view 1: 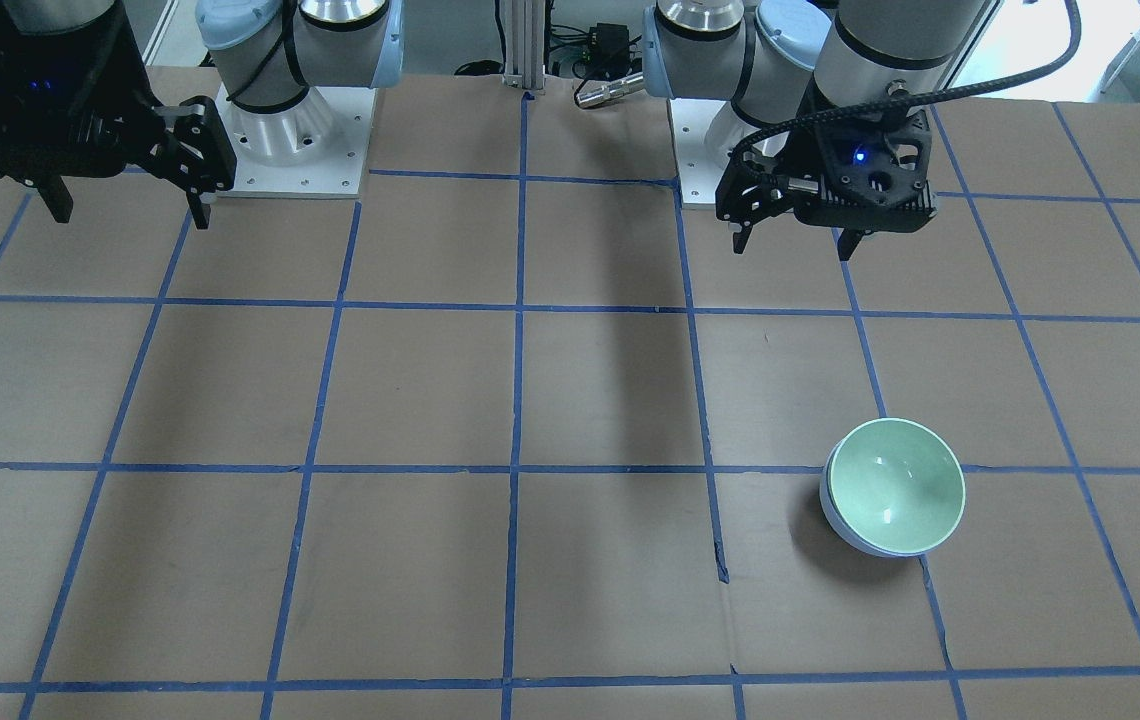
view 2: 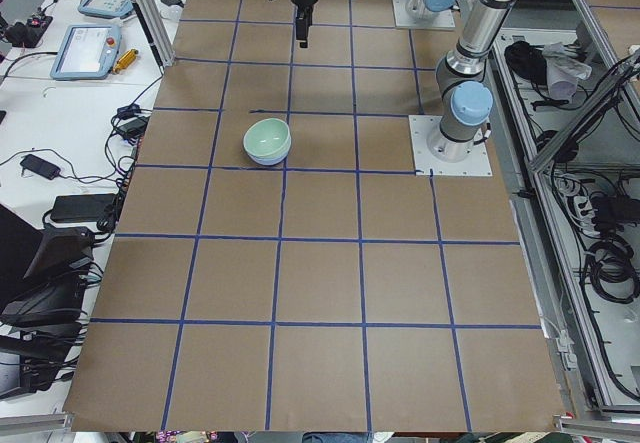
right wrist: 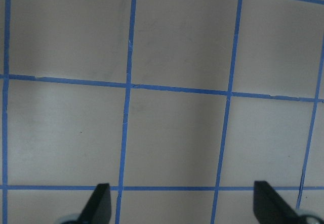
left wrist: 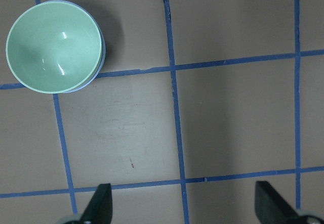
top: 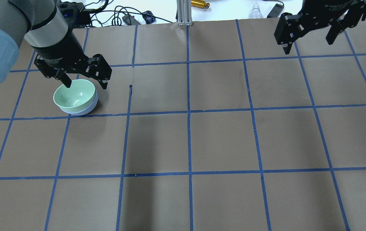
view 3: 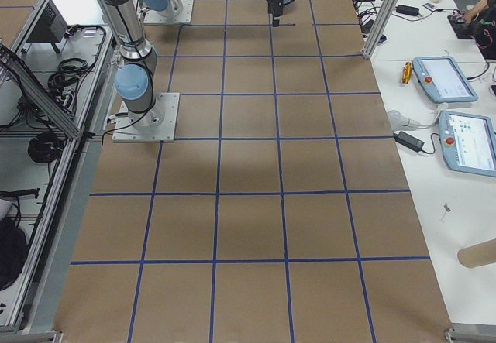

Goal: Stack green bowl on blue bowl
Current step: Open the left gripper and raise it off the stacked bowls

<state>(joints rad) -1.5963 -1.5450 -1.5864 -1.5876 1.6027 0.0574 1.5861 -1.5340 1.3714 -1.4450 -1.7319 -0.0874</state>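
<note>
On the robot's left side of the table, the green bowl sits nested in the blue bowl. Left gripper and right gripper hang wide open and empty. The stack looks done, so the left arm should probably retreat straight up without nudging it.

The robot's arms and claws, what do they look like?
The left arm and right arm are silvery-grey tubes with pale blue joint caps. The left arm carries a black braided cable. The left gripper and right gripper are matte black, each with two slim fingers, a small blue light and white lettering above.
</note>
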